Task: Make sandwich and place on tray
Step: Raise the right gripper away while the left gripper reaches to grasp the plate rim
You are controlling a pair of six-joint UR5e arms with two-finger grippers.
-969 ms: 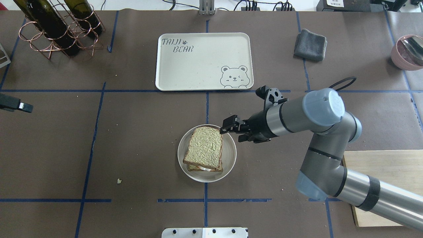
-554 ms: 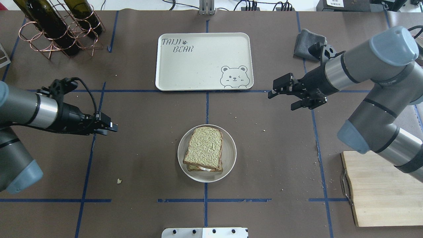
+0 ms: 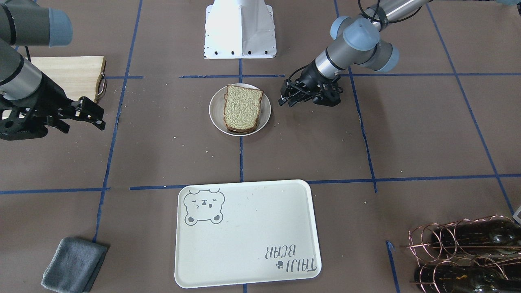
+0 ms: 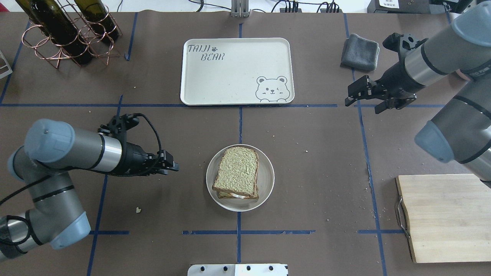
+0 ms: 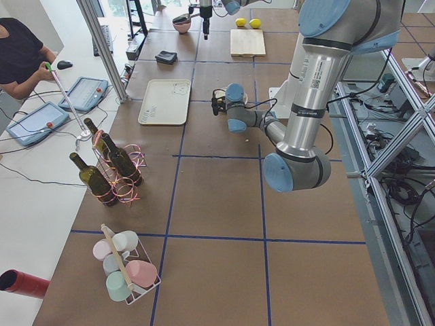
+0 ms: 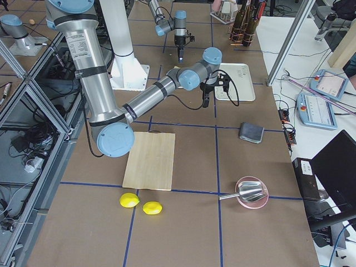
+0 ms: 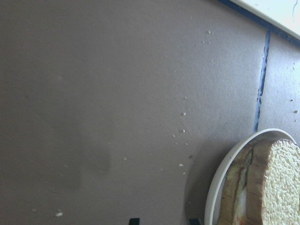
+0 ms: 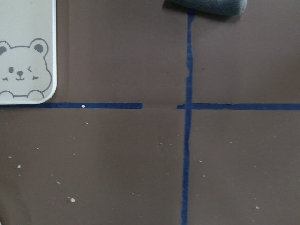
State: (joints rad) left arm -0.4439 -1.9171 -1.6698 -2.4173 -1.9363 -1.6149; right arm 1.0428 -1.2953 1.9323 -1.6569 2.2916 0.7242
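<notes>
Okay so the sandwich (image 4: 236,172) looks fully stacked to me: top slice sits on the bottom one, with a bit of white egg peeking out at the near edge. It's sitting on the small white plate (image 4: 267,188) mid-table (image 4: 307,191), well short of the tray (image 4: 230,76) at the far side. So I'd say building is done and the carry-over is the step in hand. The left tool (image 4: 173,167) is low and pointed at the plate from its left, near but not touching, fingers apart going by the wrist view. The right tool (image 4: 360,102) hangs off to the far right, also spread and holding nothing. Next move probably needs the left one to pinch the whole stack so the egg doesn't slide out.
</notes>
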